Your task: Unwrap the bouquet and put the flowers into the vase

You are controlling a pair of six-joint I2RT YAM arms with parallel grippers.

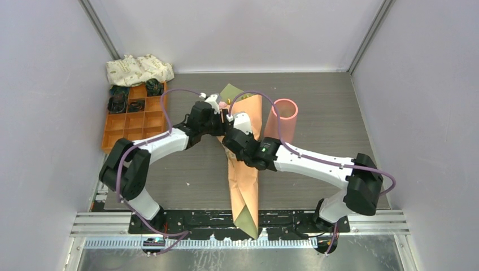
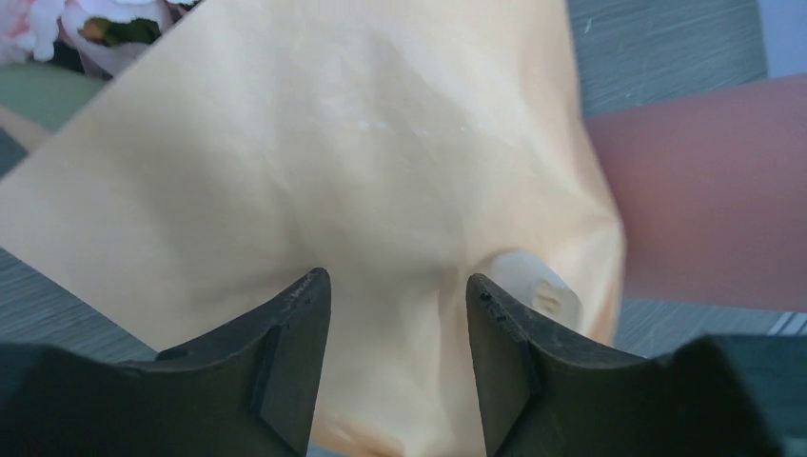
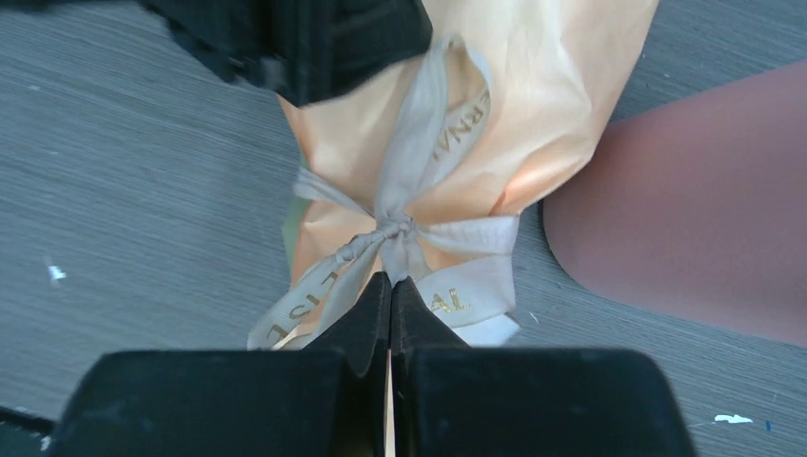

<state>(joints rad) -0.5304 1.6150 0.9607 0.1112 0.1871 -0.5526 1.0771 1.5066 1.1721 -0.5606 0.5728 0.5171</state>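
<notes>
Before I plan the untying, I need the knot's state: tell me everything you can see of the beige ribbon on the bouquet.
The ribbon is beige, satin-looking, printed with gold letters. It circles the orange-papered bouquet and is tied in a tight knot, a loop and tails spreading out. The right gripper, shut, has its tips just below the knot; whether it pinches a tail is unclear.

Ribbon-tied orange bouquet (image 1: 244, 186) lies flat, salmon-pink vase (image 1: 281, 119) just beside it.
</notes>
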